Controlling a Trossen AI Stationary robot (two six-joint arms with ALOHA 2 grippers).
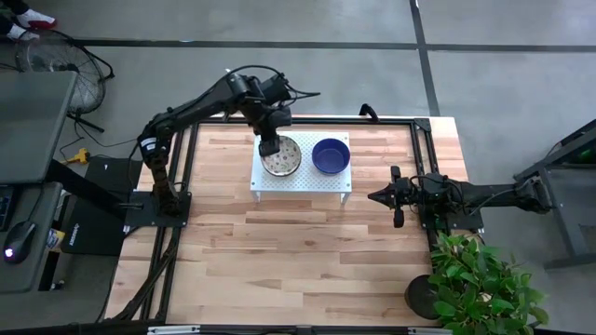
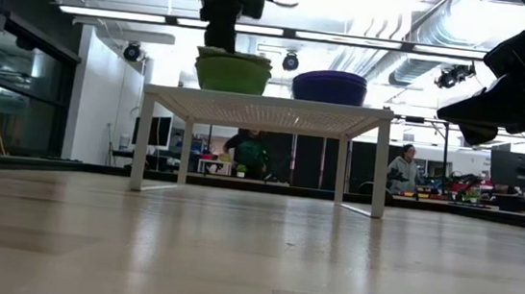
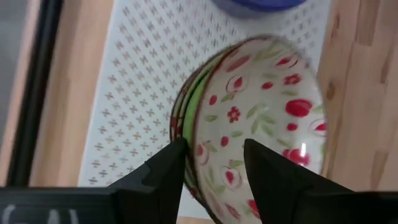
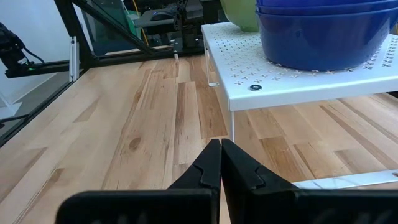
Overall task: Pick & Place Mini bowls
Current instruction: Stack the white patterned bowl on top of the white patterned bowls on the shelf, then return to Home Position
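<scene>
A white perforated rack (image 1: 300, 179) stands at the table's far middle. On its left half sits a stack of cream mini bowls (image 3: 261, 112) with red and green speckles inside and green outsides (image 2: 233, 72). On its right half rests a stack of deep blue mini bowls (image 1: 330, 155). My left gripper (image 3: 214, 158) points steeply down over the patterned stack and is open, with one finger outside the top bowl's rim and one over its inside. My right gripper (image 4: 219, 155) is shut and waits low at the table's right, pointing toward the rack. My left gripper stands open astride the top patterned bowl's rim (image 3: 194, 155), coming from above. The bowl rests nested in the stack on the rack. Whether either finger touches the bowl, I cannot tell.
Bare wooden table (image 1: 279, 261) lies in front of the rack. A black frame rail (image 1: 182, 186) runs along the table's sides. A potted plant (image 1: 480, 279) stands at the near right corner. People (image 2: 248, 150) show in the room beyond.
</scene>
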